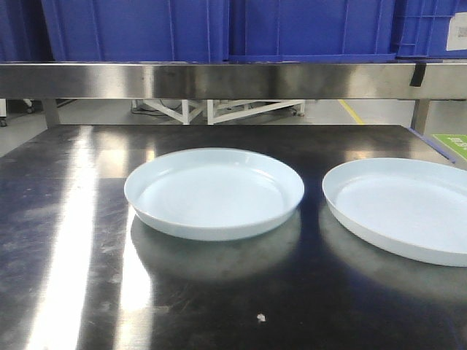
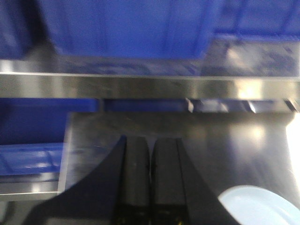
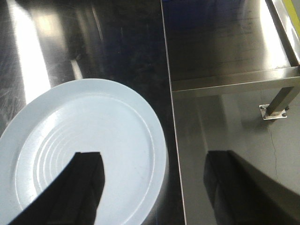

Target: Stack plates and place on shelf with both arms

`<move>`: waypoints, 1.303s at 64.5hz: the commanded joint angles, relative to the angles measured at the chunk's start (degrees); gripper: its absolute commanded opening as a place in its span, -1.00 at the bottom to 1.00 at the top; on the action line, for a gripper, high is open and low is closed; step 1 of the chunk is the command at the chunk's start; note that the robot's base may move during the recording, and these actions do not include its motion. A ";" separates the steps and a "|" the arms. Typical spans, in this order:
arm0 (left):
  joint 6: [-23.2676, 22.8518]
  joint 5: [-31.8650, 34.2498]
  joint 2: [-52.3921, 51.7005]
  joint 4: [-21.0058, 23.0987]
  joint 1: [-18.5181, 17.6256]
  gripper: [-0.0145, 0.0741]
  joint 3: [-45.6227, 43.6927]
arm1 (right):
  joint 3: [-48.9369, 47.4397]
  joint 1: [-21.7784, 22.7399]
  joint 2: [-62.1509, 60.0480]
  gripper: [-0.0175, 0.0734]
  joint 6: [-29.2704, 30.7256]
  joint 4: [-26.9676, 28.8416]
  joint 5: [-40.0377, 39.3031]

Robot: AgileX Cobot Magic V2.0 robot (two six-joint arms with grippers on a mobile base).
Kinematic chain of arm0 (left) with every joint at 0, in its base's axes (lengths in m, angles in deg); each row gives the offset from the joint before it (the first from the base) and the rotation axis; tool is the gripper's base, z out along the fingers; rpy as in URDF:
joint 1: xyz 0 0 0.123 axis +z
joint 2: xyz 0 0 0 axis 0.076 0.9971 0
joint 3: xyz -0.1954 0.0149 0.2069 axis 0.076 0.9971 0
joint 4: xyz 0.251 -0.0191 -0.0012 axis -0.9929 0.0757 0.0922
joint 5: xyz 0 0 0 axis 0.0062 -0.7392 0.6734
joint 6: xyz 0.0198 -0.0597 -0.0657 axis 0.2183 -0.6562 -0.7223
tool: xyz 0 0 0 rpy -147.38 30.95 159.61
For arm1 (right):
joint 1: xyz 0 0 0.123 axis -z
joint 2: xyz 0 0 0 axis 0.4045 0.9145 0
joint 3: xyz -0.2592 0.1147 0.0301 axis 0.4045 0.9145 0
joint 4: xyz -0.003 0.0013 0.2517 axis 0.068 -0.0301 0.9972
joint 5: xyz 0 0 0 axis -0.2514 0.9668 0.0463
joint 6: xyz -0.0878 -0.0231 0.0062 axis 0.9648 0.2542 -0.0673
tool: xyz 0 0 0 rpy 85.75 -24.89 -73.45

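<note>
Plainly glossy, pale blue-white: left plate (image 1: 214, 193) and right plate (image 1: 401, 208), low-rimmed.

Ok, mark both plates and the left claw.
Centre plate (image 1: 214, 197): front view, on its flat inner floor.
Right plate (image 1: 401, 208): front view, on its inner floor.
Left claw (image 2: 151, 140): left wrist view, midway between its fingertips.

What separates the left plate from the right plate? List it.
The left plate sits centrally, whole in view; the right plate lies near the table edge, cropped. The open right gripper has one finger over the right plate; the shut left gripper is clear of the left plate. Both are pale, round, empty.
</note>
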 commanded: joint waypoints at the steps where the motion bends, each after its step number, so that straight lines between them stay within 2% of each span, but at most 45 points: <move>1: -0.12 5.61 -5.77 -0.47 3.81 -0.47 1.70 | -1.94 -0.07 -0.26 0.61 0.52 -0.28 -3.19; 6: -0.12 7.46 -9.57 -0.47 6.91 -0.47 5.70 | -1.81 -0.07 -0.26 0.61 0.52 -0.28 -3.19; 12: -0.12 9.10 -14.12 -0.47 8.27 -0.47 11.40 | -1.80 -0.07 -0.26 0.61 0.52 -0.28 -3.14; 30: -0.12 10.65 -27.65 0.23 8.27 -0.47 28.91 | -1.80 -0.07 -0.26 0.61 0.52 -0.28 -2.90; 40: -0.12 8.80 -35.06 0.23 8.27 -0.47 36.07 | -1.80 -0.07 -0.26 0.61 0.52 -0.28 -2.90; 61: -0.12 4.93 -46.00 -0.13 8.27 -0.47 41.33 | -1.80 -0.07 -0.26 0.61 0.52 -0.28 -2.90; 71: -0.12 4.70 -46.58 -2.22 8.27 -0.47 41.33 | -1.80 -0.07 -0.26 0.61 0.52 -0.28 -2.90; 84: -0.12 4.81 -46.58 -2.22 8.27 -0.47 41.33 | -1.80 -0.07 -0.26 0.59 0.52 -0.23 -2.95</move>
